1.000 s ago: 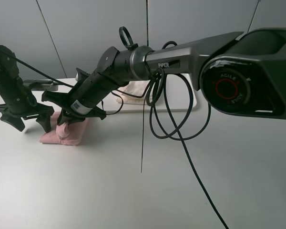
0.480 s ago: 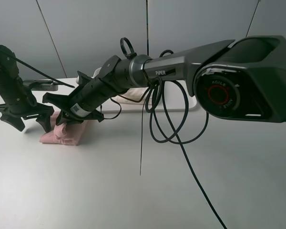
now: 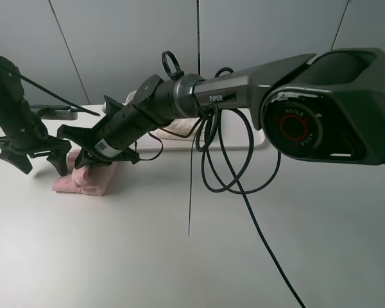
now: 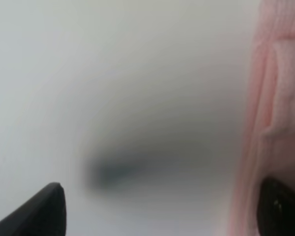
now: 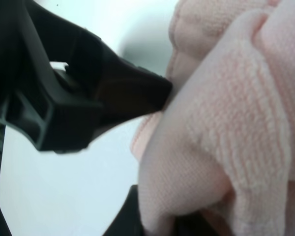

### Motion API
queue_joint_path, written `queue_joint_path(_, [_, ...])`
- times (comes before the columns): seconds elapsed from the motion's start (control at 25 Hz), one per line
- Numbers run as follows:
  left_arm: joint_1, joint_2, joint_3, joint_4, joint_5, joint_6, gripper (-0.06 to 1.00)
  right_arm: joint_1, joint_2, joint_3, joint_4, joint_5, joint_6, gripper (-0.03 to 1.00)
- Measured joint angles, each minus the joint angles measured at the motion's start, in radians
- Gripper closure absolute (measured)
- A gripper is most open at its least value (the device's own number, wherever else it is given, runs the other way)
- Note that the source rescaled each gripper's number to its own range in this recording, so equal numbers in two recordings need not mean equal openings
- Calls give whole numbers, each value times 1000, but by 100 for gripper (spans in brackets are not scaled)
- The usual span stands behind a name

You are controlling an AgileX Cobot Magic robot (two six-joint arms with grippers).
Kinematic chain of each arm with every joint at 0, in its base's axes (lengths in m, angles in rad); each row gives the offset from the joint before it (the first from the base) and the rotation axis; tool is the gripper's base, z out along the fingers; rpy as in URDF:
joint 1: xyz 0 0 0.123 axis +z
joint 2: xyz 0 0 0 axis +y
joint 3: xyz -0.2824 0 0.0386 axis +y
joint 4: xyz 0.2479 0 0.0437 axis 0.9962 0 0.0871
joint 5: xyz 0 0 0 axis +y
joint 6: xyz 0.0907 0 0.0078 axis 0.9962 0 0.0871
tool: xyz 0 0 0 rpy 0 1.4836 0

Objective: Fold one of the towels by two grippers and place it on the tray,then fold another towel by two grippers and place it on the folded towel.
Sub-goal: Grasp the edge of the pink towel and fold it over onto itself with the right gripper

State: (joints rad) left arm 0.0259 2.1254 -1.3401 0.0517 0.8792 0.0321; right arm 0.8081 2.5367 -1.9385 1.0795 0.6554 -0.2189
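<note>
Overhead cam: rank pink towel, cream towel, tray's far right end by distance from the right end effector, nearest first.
1. pink towel: pinched in the right end effector, at the table's left.
2. cream towel: behind the arm, on the tray's left part.
3. tray far right end: farthest, to the right past the hanging cables.

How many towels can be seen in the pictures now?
2. The pink towel lies on the table, pinched by the right gripper. The cream towel is behind the right arm, mostly hidden.
</note>
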Motion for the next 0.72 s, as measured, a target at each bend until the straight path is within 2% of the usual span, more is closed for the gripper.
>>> queue_joint_path(0.2, [2, -20, -68, -52, 39, 24, -5, 0, 0, 0, -9, 0, -1, 92])
queue_joint_path(0.56, [2, -67, -181, -65, 116, 45, -5, 0, 0, 0, -17, 0, 38, 92])
queue_joint_path(0.72, [2, -69, -230, -83, 158, 47, -5, 0, 2, 0, 2, -14, 65, 82])
